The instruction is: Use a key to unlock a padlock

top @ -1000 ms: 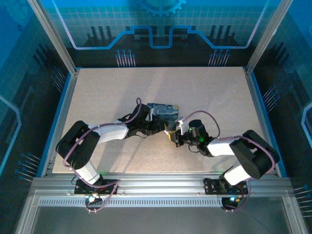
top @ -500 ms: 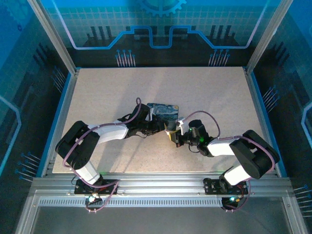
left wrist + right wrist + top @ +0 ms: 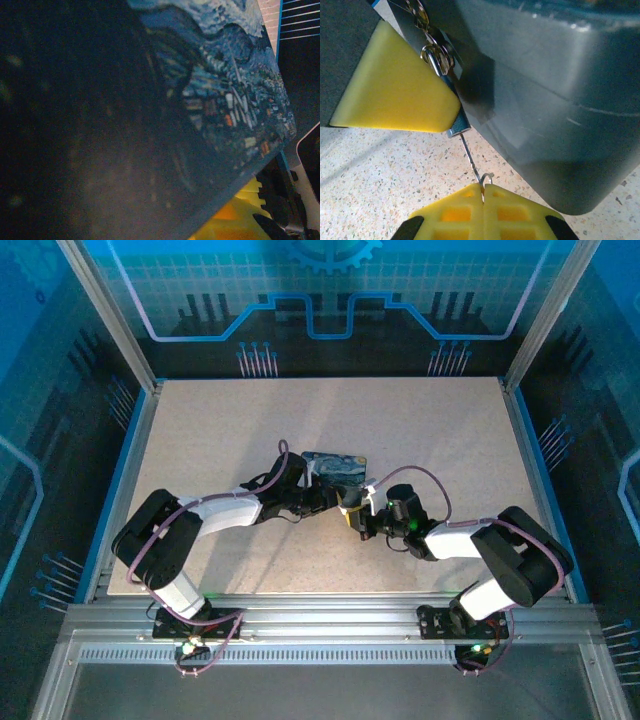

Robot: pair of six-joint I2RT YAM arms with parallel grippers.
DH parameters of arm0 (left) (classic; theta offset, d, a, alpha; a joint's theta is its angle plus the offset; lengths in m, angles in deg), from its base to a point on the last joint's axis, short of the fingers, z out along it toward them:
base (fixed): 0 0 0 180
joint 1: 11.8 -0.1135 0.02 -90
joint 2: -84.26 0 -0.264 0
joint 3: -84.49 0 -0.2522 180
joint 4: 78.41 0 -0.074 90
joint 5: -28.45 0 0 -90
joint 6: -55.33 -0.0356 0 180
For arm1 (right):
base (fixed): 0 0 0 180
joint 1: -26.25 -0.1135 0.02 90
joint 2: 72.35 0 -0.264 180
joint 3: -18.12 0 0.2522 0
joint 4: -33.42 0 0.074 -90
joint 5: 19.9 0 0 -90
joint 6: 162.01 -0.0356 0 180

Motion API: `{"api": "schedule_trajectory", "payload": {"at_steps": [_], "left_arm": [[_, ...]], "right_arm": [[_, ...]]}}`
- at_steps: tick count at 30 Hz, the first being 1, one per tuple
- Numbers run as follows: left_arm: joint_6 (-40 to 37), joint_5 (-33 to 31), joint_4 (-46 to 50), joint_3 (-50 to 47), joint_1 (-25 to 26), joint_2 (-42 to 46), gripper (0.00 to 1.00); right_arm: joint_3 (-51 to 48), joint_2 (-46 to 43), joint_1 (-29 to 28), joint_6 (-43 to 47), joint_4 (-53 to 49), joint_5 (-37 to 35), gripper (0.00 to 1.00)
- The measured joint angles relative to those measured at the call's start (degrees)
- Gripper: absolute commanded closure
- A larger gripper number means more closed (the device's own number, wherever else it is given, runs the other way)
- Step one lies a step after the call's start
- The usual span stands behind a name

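Barely shifted, right gripper (image 3: 483,192) pinches slim metal key (image 3: 469,153).

No words, numbers, labels or brand marks can be read. The tin (image 3: 335,466) carries a swirling night-sky painting with a small village, and no lettering on it is legible. On the back wall (image 3: 330,300) beyond the tin there is a pale blue gear-shaped emblem (image 3: 330,252) above circuit-like lines, with no writing that can be made out.
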Motion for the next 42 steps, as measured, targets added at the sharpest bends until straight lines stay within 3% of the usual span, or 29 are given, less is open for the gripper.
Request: {"api": "schedule_trajectory", "payload": {"at_steps": [42], "left_arm": [[0.0,0.02,0.42,-0.28,-0.02,0.02,0.84]], "right_arm": [[0.98,0.0,1.05,1.05,-1.95,1.36,1.0]]}}
